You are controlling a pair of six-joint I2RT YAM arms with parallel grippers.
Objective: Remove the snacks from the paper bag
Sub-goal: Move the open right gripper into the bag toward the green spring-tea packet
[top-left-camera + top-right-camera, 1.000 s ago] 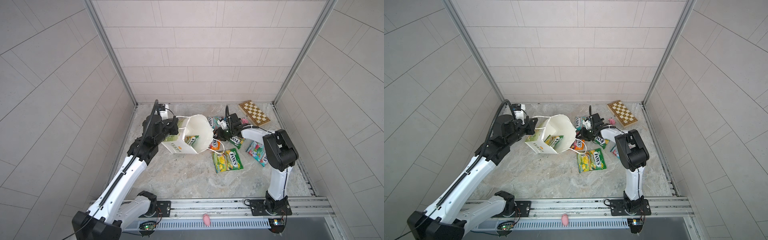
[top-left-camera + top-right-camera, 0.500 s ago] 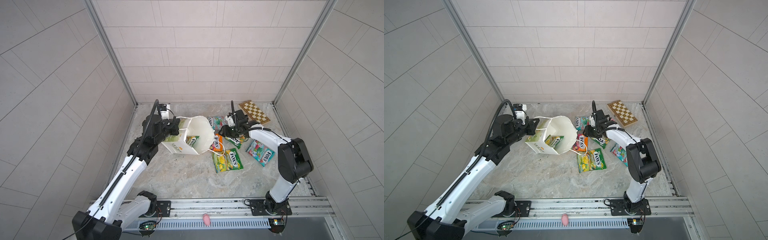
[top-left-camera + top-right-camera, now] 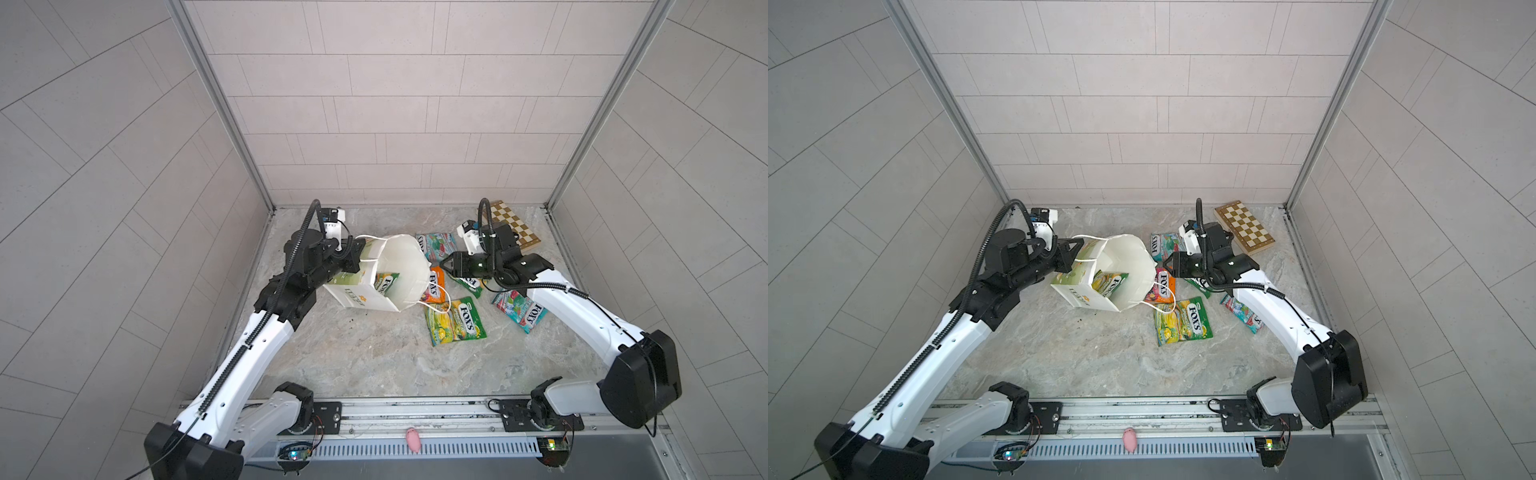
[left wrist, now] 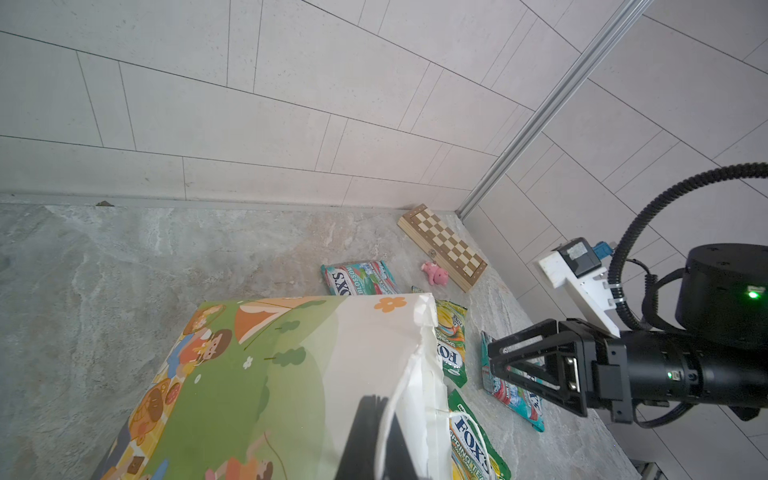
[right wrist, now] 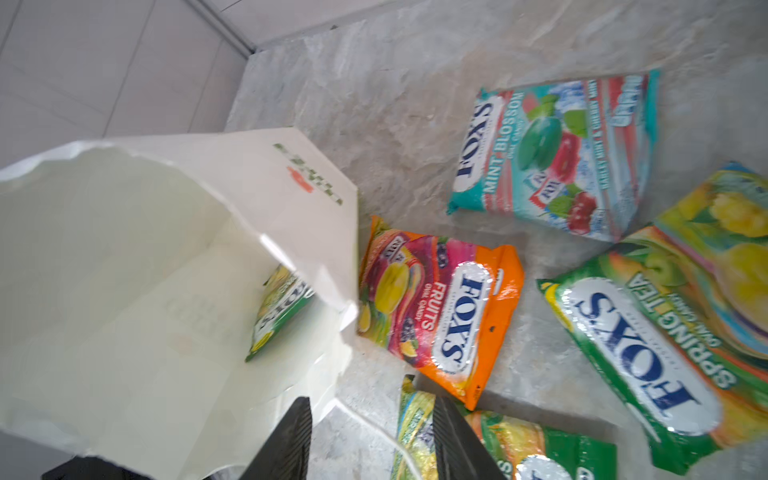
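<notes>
White paper first: find the bag (image 3: pixel 405 266) tipped over on the floor (image 3: pixel 374 357), mouth gaping toward the right arm. Note the left gripper (image 3: pixel 354 259) at the far rim, pressed shut on the paper edge beside a cord handle (image 3: pixel 365 237), propping the mouth open. From the left wrist, see two dark fingertips (image 4: pixel 365 440) clamped on that same edge.

Look next at the right gripper (image 3: pixel 442 265), just outside the mouth and pointed at it. From its own wrist view (image 5: pixel 372 444), read the jaws as spread, with nothing between them.

Count five packets out on the floor:
- back teal packet (image 3: pixel 435 245) near the rear wall
- side teal packet (image 3: pixel 519 309) beside the right forearm
- front green packet (image 3: pixel 455 322), with a loose handle cord across its corner
- mid green packet (image 3: pixel 469 283), partly under the right gripper
- orange packet (image 3: pixel 434 286), right at the bag's lip

Then peer inside: last packet (image 5: pixel 280 309), yellow-green, leaning on the inner wall, well back from the lip.

Judge the step as the reach for the sixth and final packet, with the task nearly done.

For the next move:
- Slide the spread jaws straight through the mouth, clear of the orange packet and the cord.
- Close on the upper edge of the last packet.
- Draw it out along the bag's axis, and expect glossy film to slip from a shallow bite.
- Hold the left pinch firm, so the thin wall does not fold inward across the path.
</notes>
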